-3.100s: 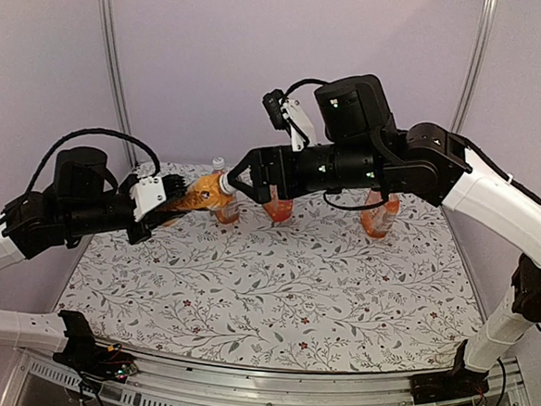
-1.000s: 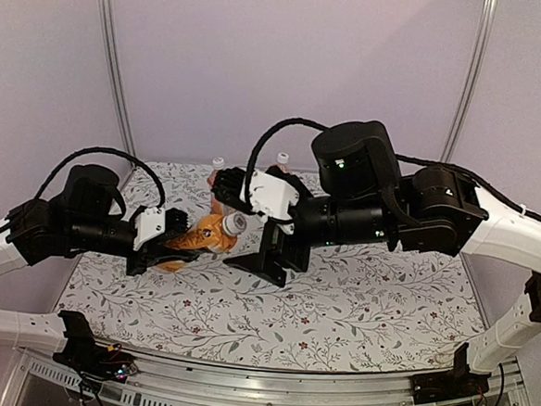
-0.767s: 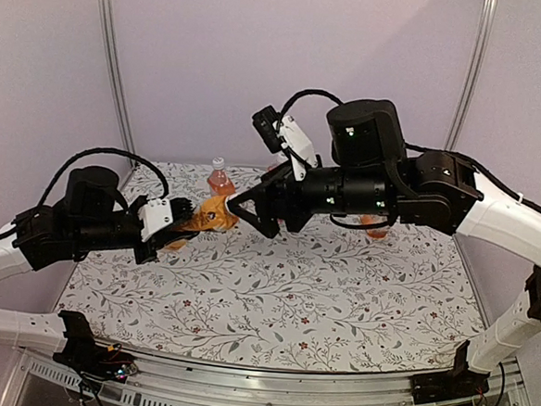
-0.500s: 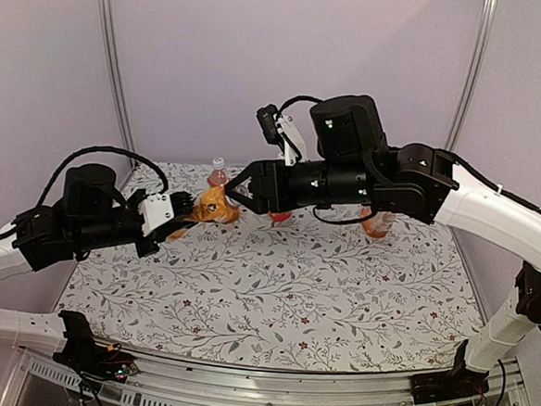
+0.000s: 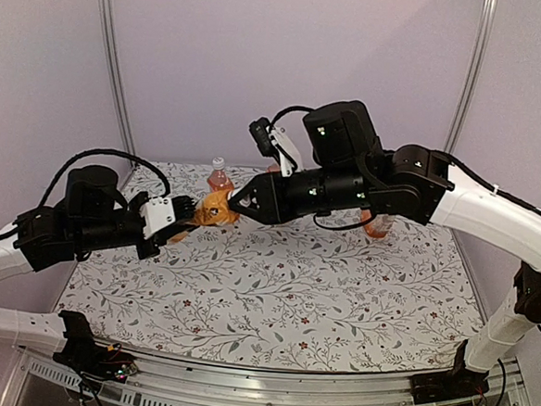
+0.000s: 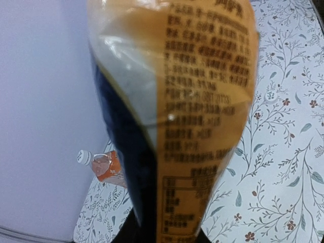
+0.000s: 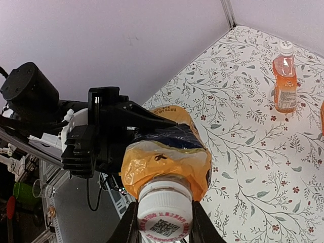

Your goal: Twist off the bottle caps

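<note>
Left end effector (image 5: 182, 219) clenched on orange-labelled bottle (image 5: 216, 207). Bottle raised off tabletop (image 5: 292, 297), over far-left part, neck tilted toward right arm. Right end effector (image 5: 241, 200) grasping white cap (image 7: 164, 211) of that bottle, fingers (image 7: 129, 227) pressed on both sides. Cap seated on neck. Second bottle (image 5: 219, 176) upright near far edge of tabletop, left of centre, second cap (image 5: 219, 161) on. Third bottle (image 5: 379, 222) near far edge, right of centre, partly hidden behind right arm, top not visible.
</note>
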Available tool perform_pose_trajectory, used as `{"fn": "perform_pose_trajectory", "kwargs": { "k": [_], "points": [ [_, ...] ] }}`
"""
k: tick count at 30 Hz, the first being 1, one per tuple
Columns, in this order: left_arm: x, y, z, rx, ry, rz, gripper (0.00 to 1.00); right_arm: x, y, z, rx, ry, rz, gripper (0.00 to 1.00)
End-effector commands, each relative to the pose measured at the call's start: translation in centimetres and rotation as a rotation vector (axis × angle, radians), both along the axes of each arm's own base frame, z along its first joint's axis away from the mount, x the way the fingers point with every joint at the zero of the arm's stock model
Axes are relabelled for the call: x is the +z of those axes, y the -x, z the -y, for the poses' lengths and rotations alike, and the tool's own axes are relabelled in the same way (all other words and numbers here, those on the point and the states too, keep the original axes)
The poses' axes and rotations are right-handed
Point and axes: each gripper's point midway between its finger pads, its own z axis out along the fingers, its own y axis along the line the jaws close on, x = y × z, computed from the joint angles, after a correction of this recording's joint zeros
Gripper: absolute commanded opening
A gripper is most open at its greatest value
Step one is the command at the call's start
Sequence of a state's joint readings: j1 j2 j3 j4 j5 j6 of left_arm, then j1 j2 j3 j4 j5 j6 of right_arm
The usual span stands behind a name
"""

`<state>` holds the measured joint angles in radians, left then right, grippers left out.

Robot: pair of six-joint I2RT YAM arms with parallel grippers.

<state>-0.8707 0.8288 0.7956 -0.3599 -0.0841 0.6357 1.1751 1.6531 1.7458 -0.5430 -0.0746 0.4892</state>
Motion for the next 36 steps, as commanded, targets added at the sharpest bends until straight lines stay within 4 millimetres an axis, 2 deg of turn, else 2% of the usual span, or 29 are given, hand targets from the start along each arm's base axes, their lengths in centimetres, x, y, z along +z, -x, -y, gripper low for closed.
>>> {"fn": "perform_pose_trajectory", "kwargs": {
  "k": [1, 3, 6, 9, 17, 24, 25, 26, 28, 29, 30, 33, 36],
  "points": [
    [-2.7, 4.5, 1.4, -0.212, -0.037, -0.184, 0.0, -0.1, 2.8, 1.1, 0.19, 0.097, 0.166, 0.0],
    [-3.9, 7.5, 1.5, -0.322, -0.055, -0.316, 0.0, -1.4, 5.0, 1.8, 0.351, 0.194, 0.371, 0.0],
    [-4.9, 11.5, 1.3, -0.452, -0.062, -0.502, 0.0, -1.9, 8.9, 3.1, 0.582, 0.237, 0.62, 0.0],
    [-5.1, 13.4, 1.1, -0.507, -0.055, -0.594, 0.0, -1.8, 11.0, 4.5, 0.753, 0.256, 0.81, 0.0],
    [-5.1, 13.1, 0.9, -0.505, -0.081, -0.567, 0.0, -3.0, 11.3, 5.6, 0.917, 0.389, 1.04, 0.0],
    [-4.2, 11.9, 1.8, -0.483, -0.057, -0.538, 0.0, -3.5, 11.0, 4.9, 0.96, 0.419, 1.082, 0.0],
    [-4.0, 11.8, 1.8, -0.477, -0.051, -0.534, 0.0, -3.5, 11.0, 4.7, 0.952, 0.412, 1.092, 0.06],
    [-3.7, 11.6, 1.9, -0.472, -0.046, -0.529, 0.0, -3.3, 10.8, 4.5, 0.934, 0.407, 1.103, 0.2],
    [-3.4, 11.1, 1.9, -0.44, -0.033, -0.521, 0.0, -2.6, 10.3, 4.0, 0.875, 0.383, 1.115, 0.67],
    [-3.1, 10.6, 2.0, -0.418, -0.021, -0.508, 0.0, -2.2, 10.0, 3.8, 0.83, 0.37, 1.098, 0.86],
    [-2.9, 10.0, 2.0, -0.391, -0.009, -0.492, 0.0, -1.5, 9.6, 3.6, 0.779, 0.353, 1.097, 0.97],
    [-2.0, 6.8, 2.1, -0.26, 0.038, -0.384, 0.0, 0.7, 7.5, 3.5, 0.548, 0.311, 1.021, 0.99],
    [-0.9, 3.4, 1.6, -0.125, 0.062, -0.226, 0.0, 2.1, 6.5, 3.7, 0.41, 0.22, 0.875, 0.99]
  ]
}}
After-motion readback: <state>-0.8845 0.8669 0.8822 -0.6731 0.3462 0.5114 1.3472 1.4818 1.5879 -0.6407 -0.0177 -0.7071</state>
